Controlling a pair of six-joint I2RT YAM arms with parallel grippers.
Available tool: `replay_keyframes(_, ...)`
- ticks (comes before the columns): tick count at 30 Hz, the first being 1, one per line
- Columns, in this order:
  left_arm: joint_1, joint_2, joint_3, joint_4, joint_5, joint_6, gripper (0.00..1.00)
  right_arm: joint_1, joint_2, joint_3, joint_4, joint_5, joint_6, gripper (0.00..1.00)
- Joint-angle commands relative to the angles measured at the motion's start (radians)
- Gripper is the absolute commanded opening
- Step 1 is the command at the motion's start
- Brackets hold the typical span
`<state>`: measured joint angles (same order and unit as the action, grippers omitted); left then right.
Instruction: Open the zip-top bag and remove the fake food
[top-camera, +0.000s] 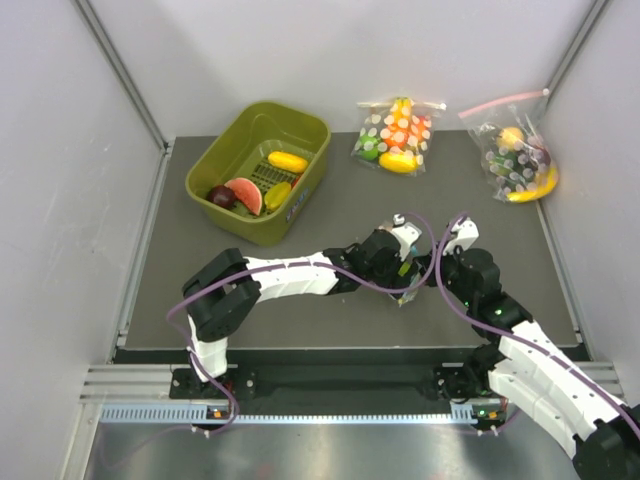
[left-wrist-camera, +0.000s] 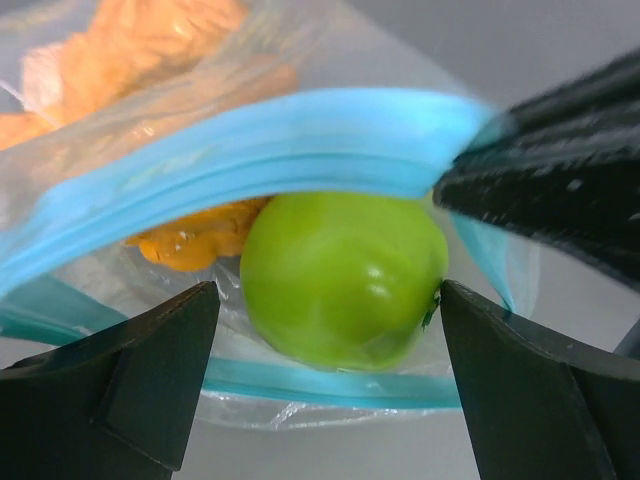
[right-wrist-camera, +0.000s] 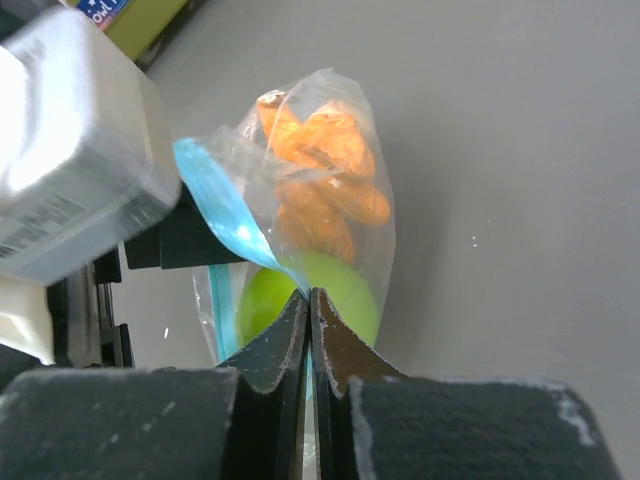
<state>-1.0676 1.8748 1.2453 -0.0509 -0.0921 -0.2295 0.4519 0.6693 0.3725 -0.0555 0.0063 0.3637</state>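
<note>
The spread left gripper (left-wrist-camera: 328, 325) flanks the green fruit (left-wrist-camera: 340, 270); closing may trap the zip-top bag (left-wrist-camera: 250, 145) the right gripper (right-wrist-camera: 309, 302) pinches.

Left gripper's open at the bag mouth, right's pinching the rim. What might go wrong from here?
The left gripper flanks the glossy round green fruit; it may squirt out on closing. Closing may also pinch zip-top bag film, dragging the bag. The right gripper holds only the edge of the zip strip; that may slip.
</note>
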Motion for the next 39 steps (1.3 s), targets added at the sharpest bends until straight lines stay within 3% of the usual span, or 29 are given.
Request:
replay_keyframes(1, -0.002, 0.014, 0.020, 0.117, -0.020, 0.001, 0.96, 0.016, -0.013, -0.007, 0.046, -0.002, 0.014, 0.00)
replay_keyframes(6, -0.002, 0.027, 0.037, 0.164, 0.003, 0.002, 0.95, 0.018, -0.013, -0.017, 0.048, -0.032, 0.018, 0.00)
replay_keyframes(14, -0.002, 0.099, 0.085, 0.065, 0.055, -0.007, 0.86, 0.018, -0.033, -0.018, 0.040, -0.022, 0.009, 0.00)
replay_keyframes(16, -0.002, 0.096, 0.074, 0.056, 0.058, -0.007, 0.70, 0.018, -0.030, -0.018, 0.039, -0.020, 0.009, 0.00)
replay_keyframes(18, -0.003, 0.083, 0.062, 0.054, 0.054, -0.004, 0.47, 0.018, -0.030, -0.021, 0.040, -0.019, 0.011, 0.00)
replay_keyframes(21, -0.002, 0.052, 0.046, 0.054, 0.045, 0.002, 0.24, 0.018, -0.033, -0.023, 0.036, -0.011, 0.009, 0.00)
replay_keyframes(22, 0.000, 0.028, 0.043, 0.054, 0.043, 0.002, 0.22, 0.019, -0.033, -0.023, 0.025, 0.021, 0.008, 0.00)
replay_keyframes(33, 0.029, -0.184, -0.096, 0.161, 0.026, -0.050, 0.22, 0.018, -0.030, -0.018, -0.023, 0.107, -0.003, 0.00)
replay_keyframes(39, 0.052, -0.236, -0.165, 0.236, -0.006, -0.073, 0.22, 0.018, -0.008, -0.021, 0.012, 0.058, 0.003, 0.00)
